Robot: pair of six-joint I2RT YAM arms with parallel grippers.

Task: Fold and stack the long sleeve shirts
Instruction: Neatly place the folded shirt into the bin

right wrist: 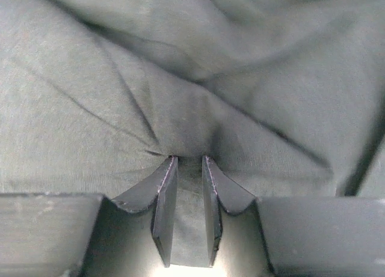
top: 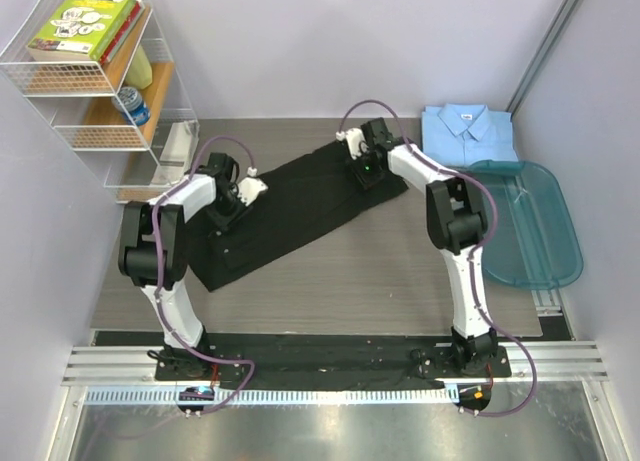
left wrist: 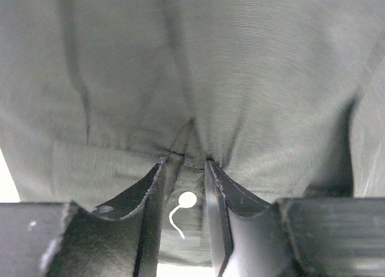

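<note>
The black shirt (top: 300,206) lies in a long diagonal band across the table, from near left to far right. My left gripper (top: 232,209) is down on its left part and my right gripper (top: 366,176) on its far right end. In the left wrist view the gripper (left wrist: 185,164) is part open on the black cloth (left wrist: 240,79), with a pale button (left wrist: 187,199) between the fingers. In the right wrist view the gripper (right wrist: 189,159) is likewise part open on a fold of black cloth (right wrist: 240,79). The light blue shirt (top: 468,131) lies folded at the back right.
A teal plastic tub (top: 525,221) sits at the right edge, just in front of the blue shirt. A wire shelf (top: 100,91) with books and a bottle stands at the back left. Walls close in on both sides.
</note>
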